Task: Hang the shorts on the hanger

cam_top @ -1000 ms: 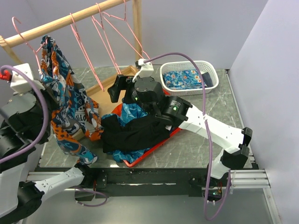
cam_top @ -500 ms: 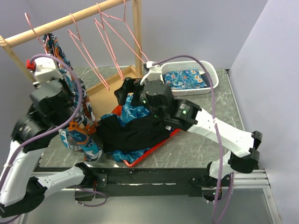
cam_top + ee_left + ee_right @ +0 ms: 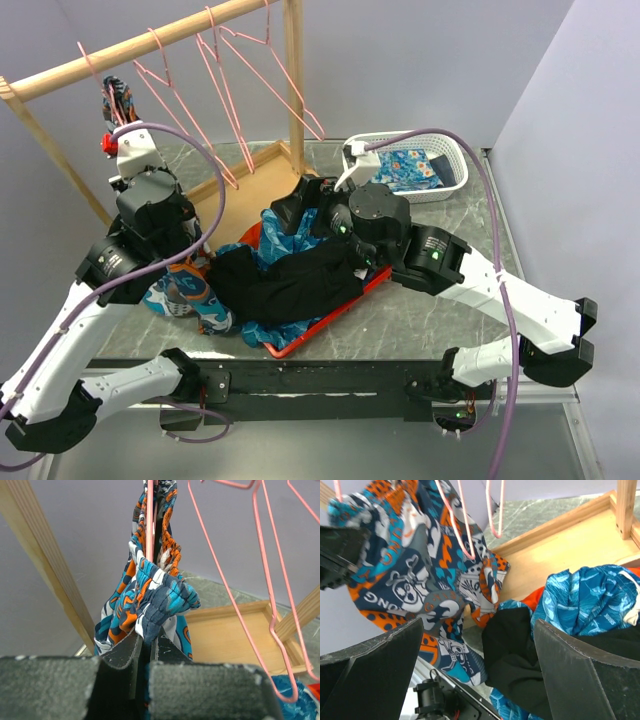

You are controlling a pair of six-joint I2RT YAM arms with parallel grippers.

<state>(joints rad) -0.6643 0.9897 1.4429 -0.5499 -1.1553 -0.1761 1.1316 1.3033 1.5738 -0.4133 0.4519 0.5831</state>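
The shorts (image 3: 150, 592), printed in navy, teal, orange and white, hang bunched from the leftmost pink hanger (image 3: 149, 525). My left gripper (image 3: 145, 642) is shut on their gathered waistband just below the wire. In the top view the left gripper (image 3: 122, 122) is raised under the rail beside that hanger (image 3: 97, 68), and the shorts' lower part (image 3: 188, 296) trails down to the table. My right gripper (image 3: 480, 665) is open and empty. It hovers over the clothes pile and faces the shorts (image 3: 405, 580). It shows in the top view (image 3: 292, 205) near the tray's far end.
A wooden rail (image 3: 150, 45) carries three more pink hangers (image 3: 225, 80) above a wooden base (image 3: 235, 195). A red tray (image 3: 352, 293) holds a black garment (image 3: 290, 285) and blue cloth (image 3: 290, 235). A white basket (image 3: 405, 140) with flowered cloth stands back right.
My left arm has swung from the left edge toward the rail, carrying the shorts' waistband to the leftmost hanger. The right gripper has drawn a little to the right.
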